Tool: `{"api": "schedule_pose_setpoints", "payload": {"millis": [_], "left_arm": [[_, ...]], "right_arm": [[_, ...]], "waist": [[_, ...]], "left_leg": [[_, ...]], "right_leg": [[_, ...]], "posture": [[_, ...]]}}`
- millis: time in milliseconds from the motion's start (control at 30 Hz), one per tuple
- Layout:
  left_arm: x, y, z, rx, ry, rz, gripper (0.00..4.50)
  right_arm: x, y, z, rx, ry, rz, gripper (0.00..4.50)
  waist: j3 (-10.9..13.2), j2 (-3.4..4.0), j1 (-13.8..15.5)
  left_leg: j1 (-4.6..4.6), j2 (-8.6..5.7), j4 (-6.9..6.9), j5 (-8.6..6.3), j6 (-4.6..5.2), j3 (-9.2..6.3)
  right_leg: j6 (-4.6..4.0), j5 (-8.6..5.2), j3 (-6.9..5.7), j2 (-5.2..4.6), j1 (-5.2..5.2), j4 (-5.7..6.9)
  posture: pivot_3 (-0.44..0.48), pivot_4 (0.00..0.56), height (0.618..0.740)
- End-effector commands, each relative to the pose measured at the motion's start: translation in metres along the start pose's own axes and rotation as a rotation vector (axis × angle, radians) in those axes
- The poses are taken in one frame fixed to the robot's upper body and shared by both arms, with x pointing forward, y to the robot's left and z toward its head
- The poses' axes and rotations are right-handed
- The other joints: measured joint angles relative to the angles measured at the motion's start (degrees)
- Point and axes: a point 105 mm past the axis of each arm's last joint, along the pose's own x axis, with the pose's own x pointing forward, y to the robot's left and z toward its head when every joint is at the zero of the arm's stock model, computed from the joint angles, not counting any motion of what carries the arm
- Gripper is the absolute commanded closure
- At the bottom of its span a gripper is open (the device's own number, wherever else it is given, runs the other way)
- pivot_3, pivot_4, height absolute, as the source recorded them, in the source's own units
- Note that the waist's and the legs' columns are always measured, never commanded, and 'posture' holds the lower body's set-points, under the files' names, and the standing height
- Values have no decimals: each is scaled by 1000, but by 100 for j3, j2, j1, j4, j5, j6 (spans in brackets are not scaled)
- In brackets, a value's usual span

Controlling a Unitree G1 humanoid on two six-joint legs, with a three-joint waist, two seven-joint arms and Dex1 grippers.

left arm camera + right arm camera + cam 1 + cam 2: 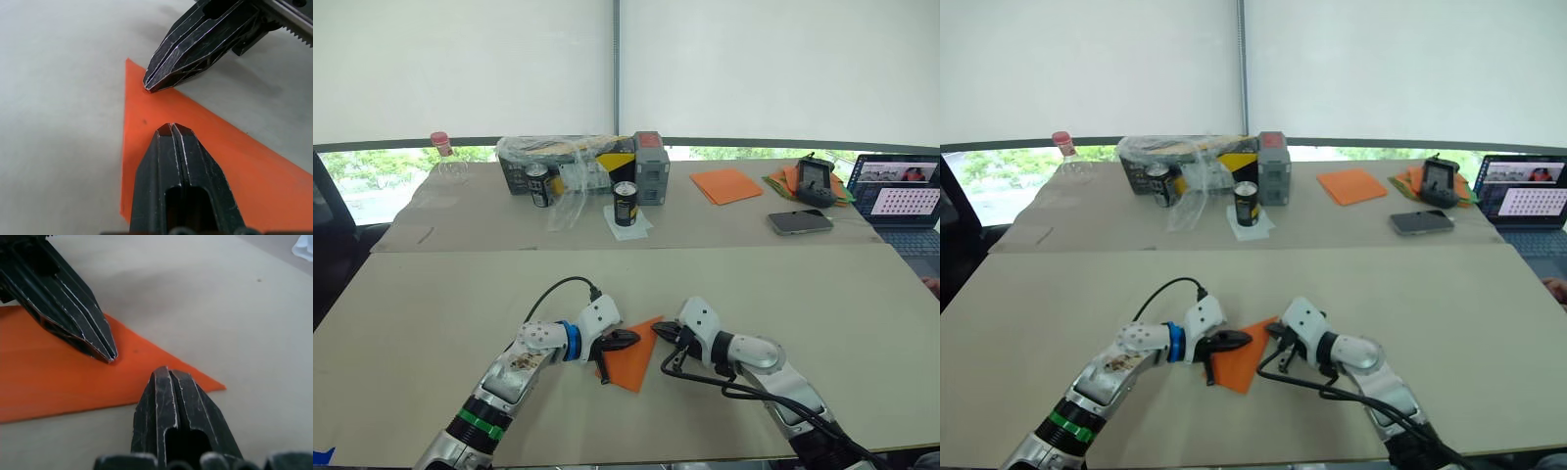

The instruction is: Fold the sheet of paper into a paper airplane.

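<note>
The sheet of paper (632, 360) lies flat on the near table as a bright orange creased triangle, one point toward the table's far side. My left gripper (634, 338) is shut, its tip resting on the paper's upper part. My right gripper (658, 333) is also shut and comes in from the right, its tip touching the paper's slanted edge near the top corner. In the left wrist view the shut left fingertips (172, 128) sit over the paper (234, 156), with the right gripper's tip (149, 87) at its edge. The two tips are a short way apart. No paper airplane shape shows.
On the far table lie a paler orange sheet (725, 184), an orange-and-green paper pile (781, 180) under a black device (816, 181), a phone (800, 221) and a laptop (901, 201). Two cans (626, 204), a plastic-wrapped box (568, 162) and a bottle (443, 157) stand at the back left.
</note>
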Motion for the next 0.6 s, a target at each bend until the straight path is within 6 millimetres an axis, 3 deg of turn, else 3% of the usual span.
{"api": "schedule_pose_setpoints", "payload": {"millis": [33, 600], "left_arm": [[-3, 1, 1, 15, -2, 6, 4492], [-3, -1, -1, 1, 8, 0, 4492]], "right_arm": [[0, 14, -12, 16, 38, 69, 4500], [-14, 74, -19, -46, 86, 321, 4500]], "waist": [[0, 0, 0], [-3, 0, -6]], "left_leg": [[1, 0, 0, 0, 0, 0], [8, 1, 0, 0, 0, 0]], "right_leg": [[0, 0, 0, 1, 0, 0], [0, 0, -2, 4, 7, 0]], "posture": [[0, 150, 740], [0, 150, 740]]}}
